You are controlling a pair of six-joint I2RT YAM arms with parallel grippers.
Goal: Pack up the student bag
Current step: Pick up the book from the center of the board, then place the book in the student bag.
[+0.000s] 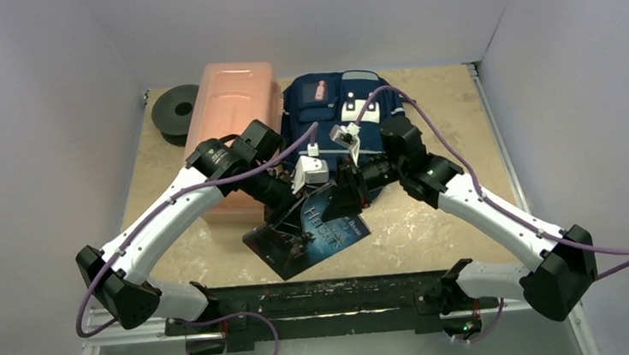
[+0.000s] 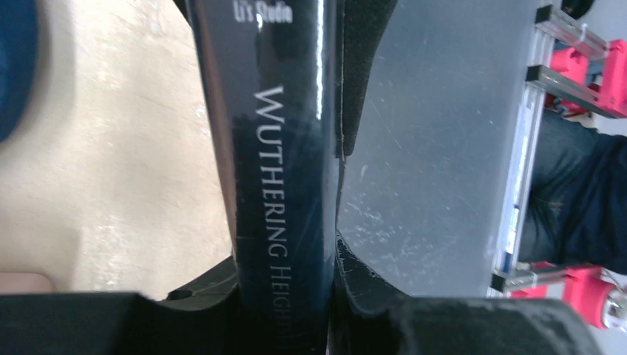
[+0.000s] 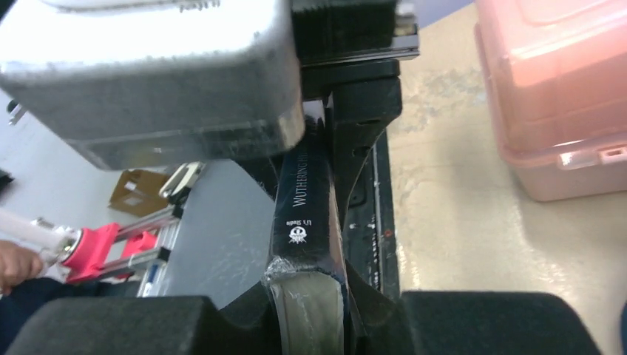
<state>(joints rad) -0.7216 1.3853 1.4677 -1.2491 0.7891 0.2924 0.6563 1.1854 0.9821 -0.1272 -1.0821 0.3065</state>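
The student bag [image 1: 334, 98], navy with light stripes, lies flat at the back centre of the table. A dark book [image 1: 307, 230] titled Wuthering Heights is held tilted above the table in front of the bag. My left gripper [image 1: 292, 205] is shut on one end of it, the spine [image 2: 277, 185] running between its jaws [image 2: 285, 296]. My right gripper [image 1: 343, 196] clamps the opposite end, and the book [image 3: 307, 192] sits pinched between its jaws [image 3: 314, 310]. The two grippers face each other closely.
A long pink translucent box [image 1: 232, 107] lies left of the bag, partly under my left arm, and shows in the right wrist view [image 3: 562, 96]. A black spool [image 1: 176, 112] sits at the back left. The black rail [image 1: 321, 293] runs along the near edge.
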